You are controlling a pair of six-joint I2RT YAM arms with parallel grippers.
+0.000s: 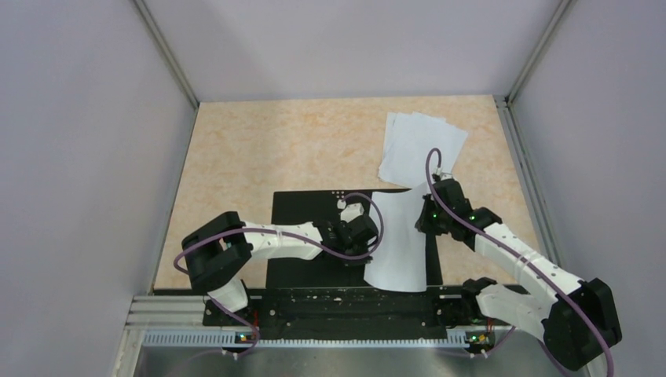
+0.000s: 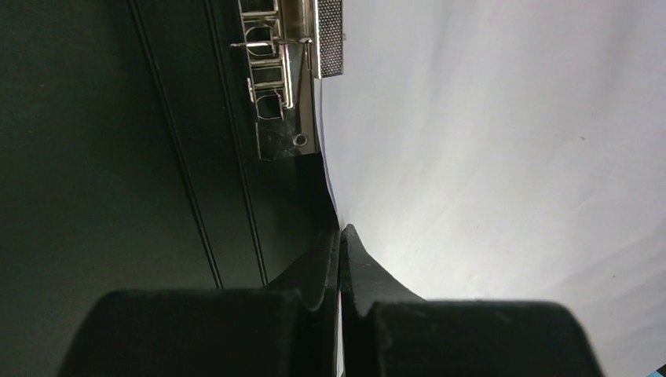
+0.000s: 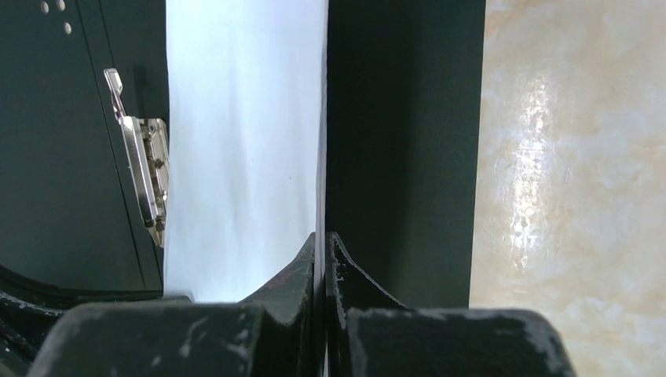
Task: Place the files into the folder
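Note:
The folder (image 1: 302, 271) lies open on the table with its black inner faces up and its metal spine clip (image 1: 343, 203) in the middle. One white file sheet (image 1: 400, 243) arches over the folder's right half. My left gripper (image 1: 369, 232) is shut on the sheet's left edge beside the clip (image 2: 275, 71). My right gripper (image 1: 428, 216) is shut on the opposite edge. In the left wrist view the sheet (image 2: 487, 141) runs into the closed tips (image 2: 340, 232). In the right wrist view its edge (image 3: 243, 141) shows between the fingers (image 3: 320, 236), over the black cover (image 3: 400, 141). More files (image 1: 420, 145) lie stacked at the back right.
The beige tabletop (image 1: 259, 149) is walled in by grey panels on the left, back and right, with metal posts at the back corners. A black and silver rail (image 1: 314, 302) carrying both arm bases runs along the near edge.

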